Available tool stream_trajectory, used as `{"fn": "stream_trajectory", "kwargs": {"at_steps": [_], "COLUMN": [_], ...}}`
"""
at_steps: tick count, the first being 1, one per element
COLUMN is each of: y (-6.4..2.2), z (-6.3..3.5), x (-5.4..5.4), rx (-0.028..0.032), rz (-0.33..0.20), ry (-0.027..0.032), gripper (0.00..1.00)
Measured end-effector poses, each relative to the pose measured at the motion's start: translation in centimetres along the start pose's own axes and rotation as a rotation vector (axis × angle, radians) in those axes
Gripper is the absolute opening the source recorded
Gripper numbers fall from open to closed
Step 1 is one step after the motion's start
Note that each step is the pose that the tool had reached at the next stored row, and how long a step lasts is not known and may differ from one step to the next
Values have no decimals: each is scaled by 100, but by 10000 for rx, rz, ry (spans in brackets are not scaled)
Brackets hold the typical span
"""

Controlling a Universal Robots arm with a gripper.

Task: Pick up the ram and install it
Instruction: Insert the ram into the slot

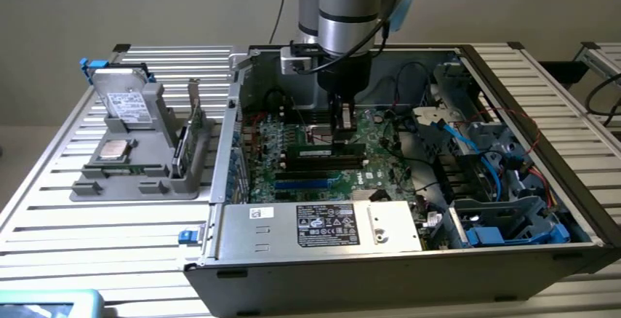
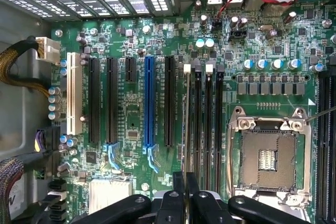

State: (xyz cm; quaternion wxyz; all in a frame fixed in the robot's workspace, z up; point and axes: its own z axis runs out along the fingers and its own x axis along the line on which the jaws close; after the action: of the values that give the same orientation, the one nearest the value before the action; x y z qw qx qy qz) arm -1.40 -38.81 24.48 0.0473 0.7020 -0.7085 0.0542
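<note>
In the exterior view my gripper reaches straight down into the open computer case, onto the motherboard's memory slots. The ram, a narrow green stick with black chips, stands on edge in a slot right under the fingers. Through the wrist view the ram appears edge-on as a thin line running away from my gripper. The two black fingers are pressed close against its sides. Beside it lie empty black memory slots and the open processor socket.
A grey holder tray at the exterior view's left carries a hard drive, a silver processor and an upright expansion card. Cables and drive cages crowd the case's right side. The power supply sits at the front.
</note>
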Motion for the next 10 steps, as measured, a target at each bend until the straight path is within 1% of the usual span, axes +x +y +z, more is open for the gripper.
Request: {"fn": "stream_trajectory", "kwargs": {"at_steps": [5,10], "y": [1,0], "z": [20,28], "x": [-8,-30], "rx": [5,23], "rz": [-35,-146], "ry": [1,2], "gripper": [13,13]}}
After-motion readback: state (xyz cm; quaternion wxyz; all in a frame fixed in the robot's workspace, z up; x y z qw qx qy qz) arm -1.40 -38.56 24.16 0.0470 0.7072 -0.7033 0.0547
